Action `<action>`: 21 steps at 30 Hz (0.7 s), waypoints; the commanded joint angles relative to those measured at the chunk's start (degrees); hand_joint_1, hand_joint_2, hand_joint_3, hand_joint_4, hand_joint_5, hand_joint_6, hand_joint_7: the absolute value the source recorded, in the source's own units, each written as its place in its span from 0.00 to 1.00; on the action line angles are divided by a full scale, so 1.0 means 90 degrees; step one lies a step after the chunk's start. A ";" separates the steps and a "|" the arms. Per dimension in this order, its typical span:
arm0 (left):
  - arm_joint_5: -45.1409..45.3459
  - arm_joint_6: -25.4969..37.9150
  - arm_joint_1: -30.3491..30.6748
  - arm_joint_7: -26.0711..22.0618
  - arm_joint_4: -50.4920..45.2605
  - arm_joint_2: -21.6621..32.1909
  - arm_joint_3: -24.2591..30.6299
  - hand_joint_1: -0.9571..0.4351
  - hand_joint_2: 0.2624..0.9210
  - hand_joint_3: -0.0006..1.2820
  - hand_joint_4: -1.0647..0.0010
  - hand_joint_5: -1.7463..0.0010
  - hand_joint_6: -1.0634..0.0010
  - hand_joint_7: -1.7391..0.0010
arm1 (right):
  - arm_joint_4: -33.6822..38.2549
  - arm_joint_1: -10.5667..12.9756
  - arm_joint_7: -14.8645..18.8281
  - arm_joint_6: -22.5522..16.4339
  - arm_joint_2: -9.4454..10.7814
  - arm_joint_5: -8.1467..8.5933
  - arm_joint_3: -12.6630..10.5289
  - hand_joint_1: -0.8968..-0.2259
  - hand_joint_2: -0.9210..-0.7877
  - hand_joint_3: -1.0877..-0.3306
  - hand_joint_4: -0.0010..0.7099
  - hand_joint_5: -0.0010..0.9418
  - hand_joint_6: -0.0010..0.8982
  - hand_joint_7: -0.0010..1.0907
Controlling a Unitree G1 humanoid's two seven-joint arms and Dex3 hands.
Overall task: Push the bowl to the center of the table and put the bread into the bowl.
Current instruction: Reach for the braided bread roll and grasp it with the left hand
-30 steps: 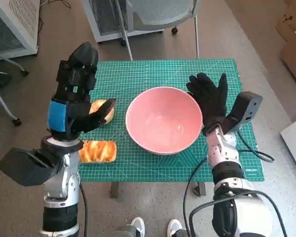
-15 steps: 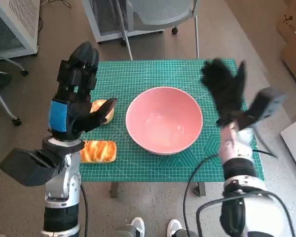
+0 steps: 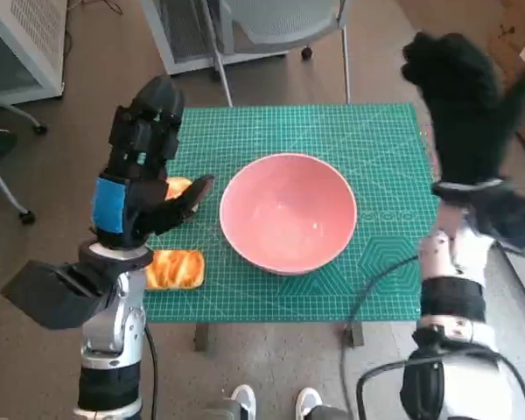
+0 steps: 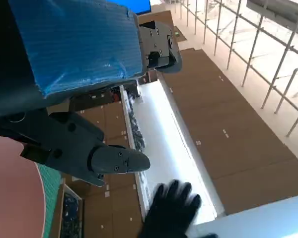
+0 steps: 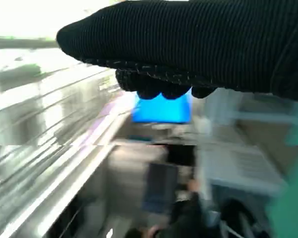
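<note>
A large pink bowl (image 3: 287, 213) sits near the middle of the green cutting mat (image 3: 245, 140); a sliver of its rim (image 4: 12, 193) shows in the left wrist view. Two breads lie at the mat's left side: a striped loaf (image 3: 177, 269) by the front edge and a round bun (image 3: 176, 187) partly hidden behind my left hand (image 3: 140, 171). That hand is raised over the mat's left part, fingers apart, holding nothing. My right hand (image 3: 464, 92) is lifted high beyond the mat's right edge, fingers spread and blurred, holding nothing; it also shows as a glove (image 4: 171, 208).
A chair (image 3: 271, 26) stands behind the table on a brown floor. A white cabinet (image 3: 22, 39) is at the far left. Cardboard boxes (image 3: 521, 52) sit at the far right. A cable (image 3: 372, 289) hangs from my right arm near the table's front right corner.
My right hand has risen from beside the bowl's right rim and swung up and to the right, off the mat. The bowl, breads and left hand have stayed put.
</note>
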 commanded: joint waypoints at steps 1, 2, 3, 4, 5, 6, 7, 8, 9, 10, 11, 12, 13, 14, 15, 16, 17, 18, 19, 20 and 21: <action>0.0283 0.0485 0.0049 -0.0444 -0.0646 0.0919 0.0096 0.49 0.84 0.23 0.92 0.97 1.00 0.73 | -0.0666 0.0513 0.0142 0.0068 0.0090 0.0213 0.0159 0.37 0.00 0.48 0.34 0.01 0.37 0.02; 0.0395 0.0641 0.0074 -0.0549 -0.0795 0.1170 0.0110 0.49 0.81 0.23 0.92 0.97 1.00 0.74 | -0.0776 0.0567 0.0130 0.0078 0.0093 0.0232 0.0185 0.37 0.00 0.48 0.34 0.01 0.38 0.03; 0.0574 0.0905 0.0129 -0.0716 -0.1030 0.1544 0.0149 0.49 0.80 0.23 0.92 0.97 1.00 0.75 | -0.0885 0.0618 0.0108 0.0091 0.0095 0.0244 0.0208 0.36 0.00 0.48 0.35 0.01 0.38 0.03; 0.0688 0.1099 0.0172 -0.0829 -0.1200 0.1799 0.0181 0.51 0.76 0.22 0.93 0.97 1.00 0.75 | -0.0973 0.0658 0.0084 0.0107 0.0098 0.0251 0.0230 0.37 0.00 0.48 0.35 0.01 0.38 0.03; 0.0905 0.1417 0.0238 -0.0970 -0.1452 0.2151 0.0210 0.51 0.73 0.22 0.93 0.98 1.00 0.75 | -0.1045 0.0698 0.0062 0.0119 0.0097 0.0258 0.0249 0.37 0.00 0.48 0.35 0.01 0.38 0.03; 0.1049 0.1648 0.0286 -0.1065 -0.1631 0.2393 0.0231 0.52 0.71 0.21 0.93 0.98 1.00 0.75 | -0.1103 0.0730 0.0041 0.0129 0.0098 0.0262 0.0267 0.37 0.00 0.48 0.35 0.01 0.38 0.03; 0.1306 0.2111 0.0364 -0.1200 -0.1939 0.2746 0.0221 0.53 0.68 0.20 0.93 0.98 1.00 0.75 | -0.1144 0.0760 0.0026 0.0140 0.0089 0.0267 0.0275 0.37 0.00 0.48 0.36 0.01 0.38 0.03; 0.1528 0.2657 0.0444 -0.1374 -0.2261 0.3116 0.0198 0.57 0.65 0.18 0.93 0.98 0.97 0.77 | -0.1178 0.0788 0.0012 0.0169 0.0082 0.0276 0.0280 0.37 0.00 0.48 0.36 0.02 0.39 0.03; 0.1649 0.3037 0.0495 -0.1485 -0.2478 0.3348 0.0183 0.58 0.65 0.16 0.93 0.98 0.95 0.78 | -0.1208 0.0809 -0.0002 0.0194 0.0080 0.0280 0.0288 0.37 0.00 0.48 0.37 0.02 0.39 0.03; 0.1714 0.3297 0.0525 -0.1557 -0.2624 0.3494 0.0177 0.61 0.65 0.13 0.92 0.99 0.91 0.81 | -0.1236 0.0826 -0.0017 0.0213 0.0081 0.0280 0.0296 0.37 0.00 0.48 0.37 0.02 0.39 0.03; 0.1936 0.3652 0.0681 -0.1714 -0.2859 0.3748 0.0078 0.64 0.66 0.07 0.92 1.00 0.85 0.86 | -0.1198 0.0815 -0.0039 0.0262 0.0090 0.0286 0.0296 0.38 0.00 0.48 0.38 0.02 0.39 0.02; 0.2081 0.3959 0.0786 -0.1807 -0.3055 0.3947 -0.0013 0.66 0.66 0.06 0.91 1.00 0.81 0.89 | -0.1175 0.0809 -0.0060 0.0300 0.0093 0.0294 0.0303 0.37 0.00 0.48 0.38 0.02 0.39 0.02; 0.2212 0.4224 0.0870 -0.1919 -0.3199 0.4105 -0.0110 0.67 0.67 0.05 0.91 1.00 0.78 0.91 | -0.1159 0.0801 -0.0086 0.0339 0.0108 0.0300 0.0320 0.37 0.00 0.48 0.38 0.02 0.39 0.02; 0.2293 0.4412 0.0911 -0.1991 -0.3295 0.4196 -0.0175 0.68 0.67 0.04 0.91 1.00 0.76 0.93 | -0.1154 0.0797 -0.0104 0.0364 0.0118 0.0306 0.0334 0.37 0.00 0.48 0.39 0.02 0.40 0.02; 0.2335 0.4544 0.0922 -0.2046 -0.3338 0.4242 -0.0239 0.68 0.68 0.04 0.91 1.00 0.75 0.94 | -0.1146 0.0791 -0.0114 0.0378 0.0128 0.0311 0.0350 0.36 0.00 0.48 0.39 0.02 0.40 0.03; 0.2371 0.4655 0.0925 -0.2088 -0.3378 0.4272 -0.0286 0.68 0.68 0.04 0.90 1.00 0.74 0.95 | -0.1141 0.0787 -0.0121 0.0387 0.0134 0.0315 0.0361 0.36 0.00 0.48 0.39 0.01 0.40 0.03; 0.2413 0.4762 0.0937 -0.2130 -0.3407 0.4314 -0.0347 0.68 0.68 0.03 0.90 1.00 0.73 0.96 | -0.1143 0.0784 -0.0131 0.0393 0.0151 0.0314 0.0378 0.36 0.00 0.48 0.39 0.01 0.41 0.03; 0.2446 0.4863 0.0940 -0.2161 -0.3440 0.4348 -0.0394 0.68 0.68 0.03 0.90 1.00 0.73 0.96 | -0.1148 0.0784 -0.0141 0.0398 0.0163 0.0314 0.0392 0.36 0.00 0.48 0.39 0.01 0.41 0.03; 0.2502 0.4980 0.0943 -0.2204 -0.3455 0.4397 -0.0488 0.68 0.69 0.03 0.90 1.00 0.73 0.96 | -0.1154 0.0783 -0.0138 0.0417 0.0176 0.0329 0.0405 0.36 0.00 0.48 0.39 0.01 0.41 0.03; 0.2548 0.5093 0.0938 -0.2238 -0.3479 0.4434 -0.0563 0.67 0.69 0.03 0.90 1.00 0.73 0.97 | -0.1161 0.0783 -0.0138 0.0434 0.0183 0.0341 0.0415 0.36 0.00 0.48 0.39 0.01 0.41 0.03; 0.2610 0.5198 0.0935 -0.2269 -0.3487 0.4474 -0.0667 0.67 0.69 0.03 0.90 1.00 0.72 0.97 | -0.1167 0.0784 -0.0126 0.0459 0.0187 0.0361 0.0424 0.35 0.00 0.48 0.39 0.01 0.41 0.03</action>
